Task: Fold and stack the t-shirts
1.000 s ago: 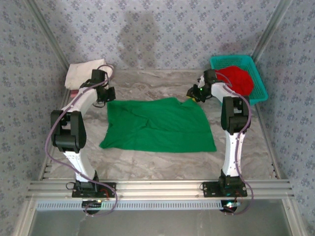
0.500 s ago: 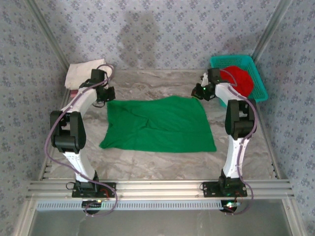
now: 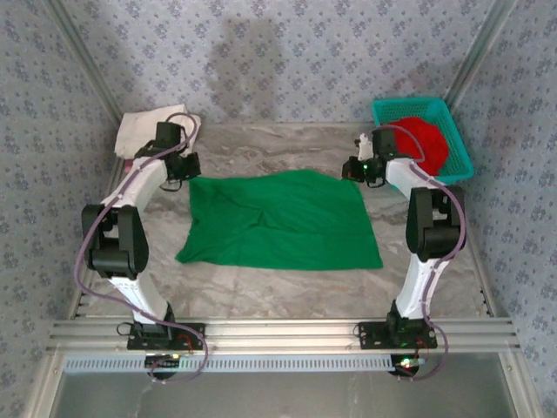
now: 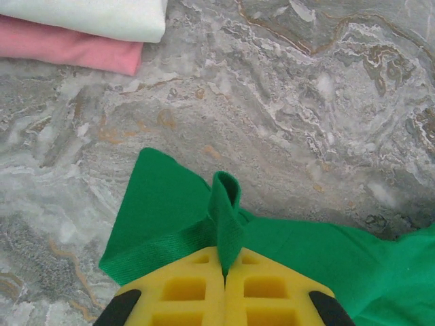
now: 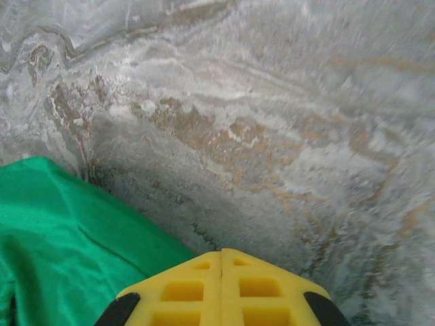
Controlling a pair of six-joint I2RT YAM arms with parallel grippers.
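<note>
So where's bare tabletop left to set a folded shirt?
Free: the strip between the green t-shirt and the near rail, and the far middle between the folded stack and the teal basket. Crowded: both far corners.

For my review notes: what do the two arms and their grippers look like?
The left arm and right arm have white links with black joint housings, and a purplish-grey cable loops along each. The left gripper and right gripper have yellow fingers moulded with square recesses, with black parts behind.
</note>
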